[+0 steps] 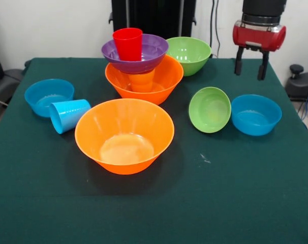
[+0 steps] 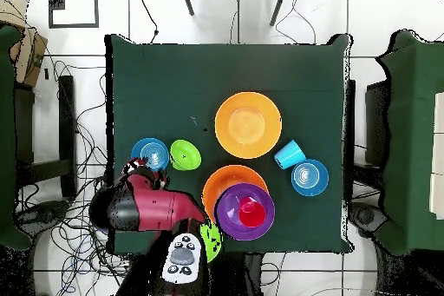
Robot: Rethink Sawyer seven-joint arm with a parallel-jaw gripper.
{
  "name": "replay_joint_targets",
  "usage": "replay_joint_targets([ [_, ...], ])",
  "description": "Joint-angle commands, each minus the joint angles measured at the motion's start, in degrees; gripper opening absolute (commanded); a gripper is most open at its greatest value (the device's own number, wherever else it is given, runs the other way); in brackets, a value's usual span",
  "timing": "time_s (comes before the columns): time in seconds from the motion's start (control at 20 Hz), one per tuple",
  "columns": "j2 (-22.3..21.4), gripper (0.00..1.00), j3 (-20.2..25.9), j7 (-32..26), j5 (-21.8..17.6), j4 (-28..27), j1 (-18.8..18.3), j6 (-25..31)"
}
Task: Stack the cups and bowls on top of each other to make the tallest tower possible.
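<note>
Over on the left of the green tabletop, seen from the front, a small blue bowl sits close to the edge, with the light blue cup tipped on its side and touching it. Just right of that stands a large orange bowl, alone, with a wide bare stretch of cloth in front of it down to the near edge.

Behind it rises the tower: another large orange bowl, an orange cup mostly hidden inside it, the purple bowl on top, and the red cup upright in that. The large green bowl sits just beside it near the far edge, partly covered by the arm from overhead.

Further right, the small green bowl leans tilted against the second small blue bowl.

The gripper hangs above the far right corner, its jaws spread and empty, its arm cut off at the top.
</note>
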Motion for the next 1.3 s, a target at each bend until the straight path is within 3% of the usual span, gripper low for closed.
replay_joint_targets([
  [0.05,1.7,1.00,3.7,13.9,5.3,2.3,2.4,-0.2],
  [0.3,2.7,1.00,1.4,13.8,6.9,3.8,2.4,-1.3],
  [1.0,3.5,1.00,2.5,12.0,8.1,3.5,-1.7,-1.1],
  [1.3,5.9,1.00,1.4,13.6,9.5,2.4,0.5,-3.4],
])
